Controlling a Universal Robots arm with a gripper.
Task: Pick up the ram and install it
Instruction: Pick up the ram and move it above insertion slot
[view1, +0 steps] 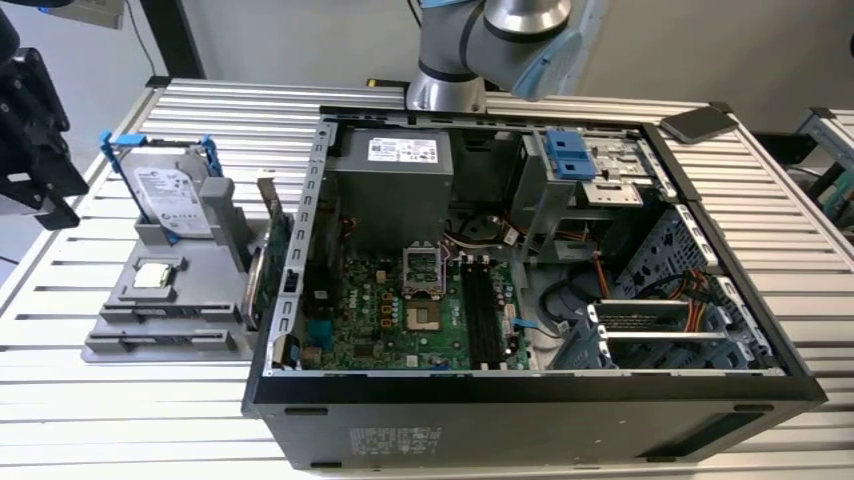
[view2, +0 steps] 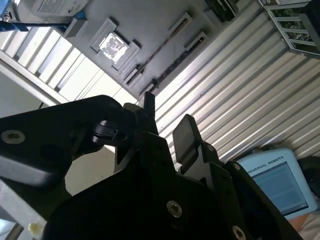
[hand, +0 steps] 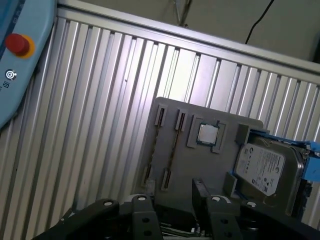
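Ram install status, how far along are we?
Done: nothing yet. The ram sits in the gray fixture, and the motherboard slots look empty. In hand: nothing; the gripper is open near the fixture. Left: both the pick and the install.

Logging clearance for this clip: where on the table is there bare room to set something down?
The table is bare between the gray holder and its near edge, and beyond the hard drive. Inside the computer case is crowded.
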